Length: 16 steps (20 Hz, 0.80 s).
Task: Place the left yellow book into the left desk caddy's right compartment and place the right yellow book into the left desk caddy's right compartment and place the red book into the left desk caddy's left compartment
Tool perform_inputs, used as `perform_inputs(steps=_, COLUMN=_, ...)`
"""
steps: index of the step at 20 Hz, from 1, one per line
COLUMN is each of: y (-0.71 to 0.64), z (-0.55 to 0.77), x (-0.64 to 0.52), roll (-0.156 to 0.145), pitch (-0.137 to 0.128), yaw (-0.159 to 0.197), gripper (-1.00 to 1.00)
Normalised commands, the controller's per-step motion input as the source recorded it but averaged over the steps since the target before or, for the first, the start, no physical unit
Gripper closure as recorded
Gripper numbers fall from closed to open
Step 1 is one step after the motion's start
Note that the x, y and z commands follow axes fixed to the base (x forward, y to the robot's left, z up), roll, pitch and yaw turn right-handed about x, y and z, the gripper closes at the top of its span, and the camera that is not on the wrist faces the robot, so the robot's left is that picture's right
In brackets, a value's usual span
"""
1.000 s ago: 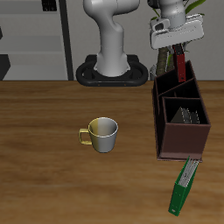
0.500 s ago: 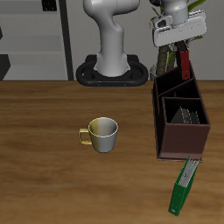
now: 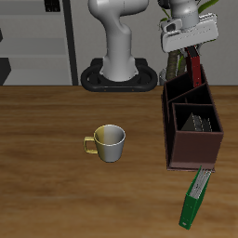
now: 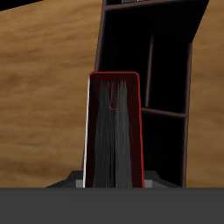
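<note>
Gripping the red book [image 3: 195, 68] upright, the end effector [image 3: 191, 54] is closed on its top edge above the left desk caddy [image 3: 192, 130]. It looks stiff and fairly light, so an edge hold should do.

The work surface is a wooden table [image 3: 56, 177] with a warm brown finish and visible lengthwise grain; its top fills most of the exterior view. In the wrist view the same wood [image 4: 44, 70] shows under even light, with no hard shadows. Behind the table stands a pale grey shelving unit [image 3: 37, 42] with horizontal shelves and upright posts; its contents are too blurred to identify. A dark panel [image 3: 5, 72] sits low at the edge of the shelving. The back wall [image 3: 84, 28] is plain light grey. Green foliage [image 3: 212, 7] is partly visible at the upper corner. Lighting is diffuse and uniform. No floor or window is in view.
</note>
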Motion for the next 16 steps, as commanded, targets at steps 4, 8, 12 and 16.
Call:
perform_inputs(steps=4, y=-0.03, z=-0.03, x=0.03, roll=-0.003, pitch=-0.018, yaw=0.009, gripper=1.0)
perform_inputs(steps=8, y=-0.12, z=-0.16, x=0.16, roll=-0.028, pitch=0.042, yaw=-0.036, gripper=1.0)
perform_inputs(steps=12, y=0.01, z=-0.18, x=0.03, roll=0.008, pitch=0.038, yaw=-0.03, gripper=1.0)
perform_inputs(steps=16, y=0.09, z=-0.15, x=0.0, roll=0.02, pitch=0.052, yaw=-0.022, gripper=1.0)
